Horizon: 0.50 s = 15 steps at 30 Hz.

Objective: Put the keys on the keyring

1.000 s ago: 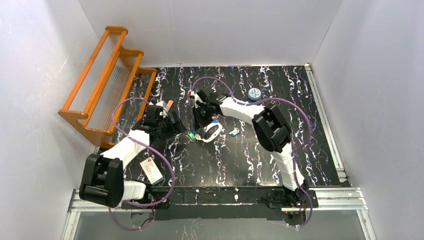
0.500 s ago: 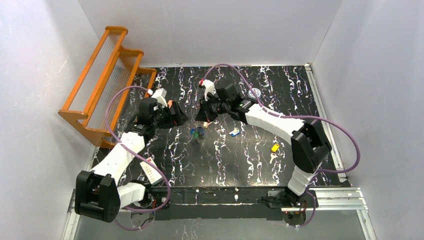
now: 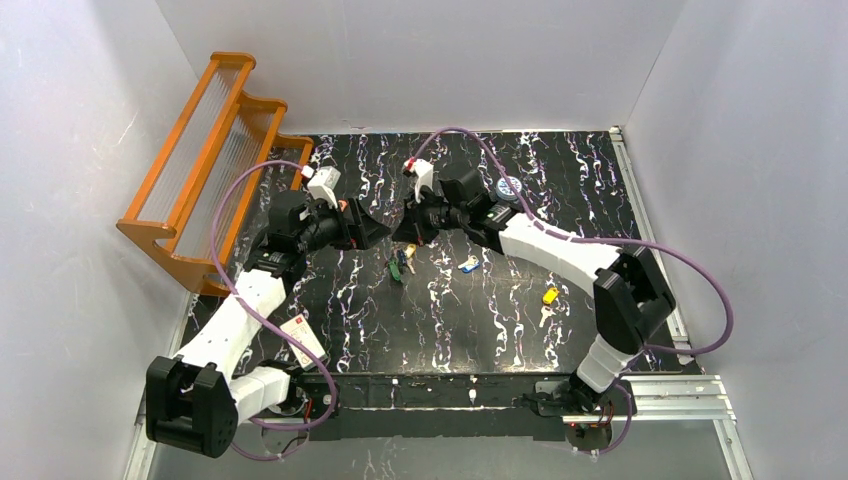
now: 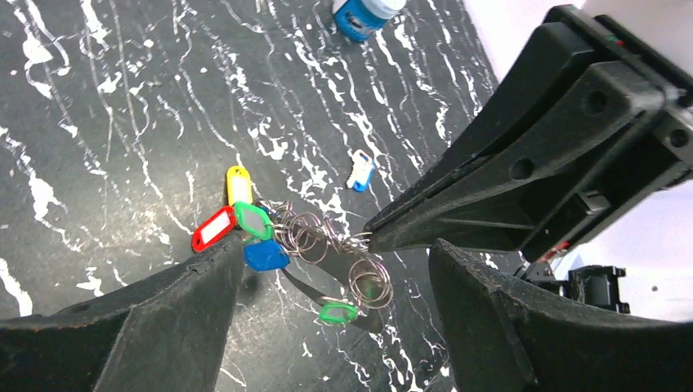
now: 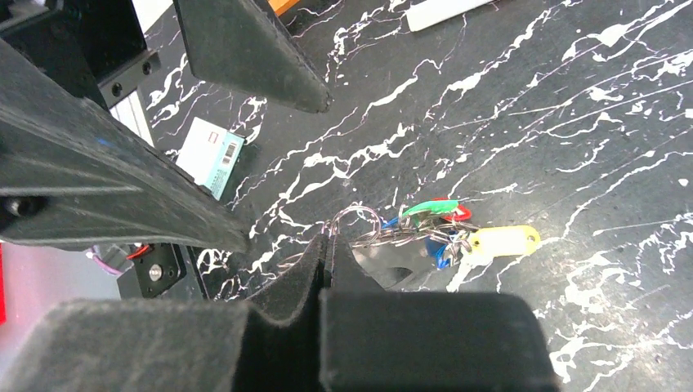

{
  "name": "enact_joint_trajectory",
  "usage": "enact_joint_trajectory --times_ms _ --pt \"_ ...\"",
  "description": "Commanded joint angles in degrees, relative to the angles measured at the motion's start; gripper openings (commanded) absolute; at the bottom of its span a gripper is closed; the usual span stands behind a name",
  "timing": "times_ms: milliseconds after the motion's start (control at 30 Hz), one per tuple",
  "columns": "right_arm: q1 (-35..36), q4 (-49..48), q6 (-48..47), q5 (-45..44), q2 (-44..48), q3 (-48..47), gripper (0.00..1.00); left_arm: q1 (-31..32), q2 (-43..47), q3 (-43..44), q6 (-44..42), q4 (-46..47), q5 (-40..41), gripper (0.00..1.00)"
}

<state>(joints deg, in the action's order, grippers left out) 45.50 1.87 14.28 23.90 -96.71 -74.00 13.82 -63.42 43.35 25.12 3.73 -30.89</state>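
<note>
Right gripper (image 5: 327, 238) pinched shut on wire rings (image 4: 369, 286) of the keys (image 4: 249, 233); left gripper (image 4: 335, 249) wide open, empty.
Keys bunched well apart from blue tin (image 4: 359, 12), left and nearer; lone blue key (image 4: 359, 170) between bunch and tin.

From above we cannot tell the bunched keys (image 3: 399, 265) apart; the right hand (image 5: 328, 241) covers part of their wire rings (image 5: 384, 235).

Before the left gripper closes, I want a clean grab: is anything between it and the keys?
Nothing visible: the open left gripper faces the bunch of metal keys with coloured plastic heads. The shut right gripper pinches its rings from one side.
</note>
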Motion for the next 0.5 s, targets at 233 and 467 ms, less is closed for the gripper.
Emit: enact_joint_trajectory --times_ms 233,467 --pt "-0.4 -14.4 -5.7 2.1 8.1 14.8 0.01 -0.3 1.2 1.3 -1.0 3.6 -6.2 0.80" --pt "-0.4 -18.4 -4.9 4.7 9.1 21.5 0.01 -0.2 2.0 -1.3 0.0 7.3 -9.1 0.79"
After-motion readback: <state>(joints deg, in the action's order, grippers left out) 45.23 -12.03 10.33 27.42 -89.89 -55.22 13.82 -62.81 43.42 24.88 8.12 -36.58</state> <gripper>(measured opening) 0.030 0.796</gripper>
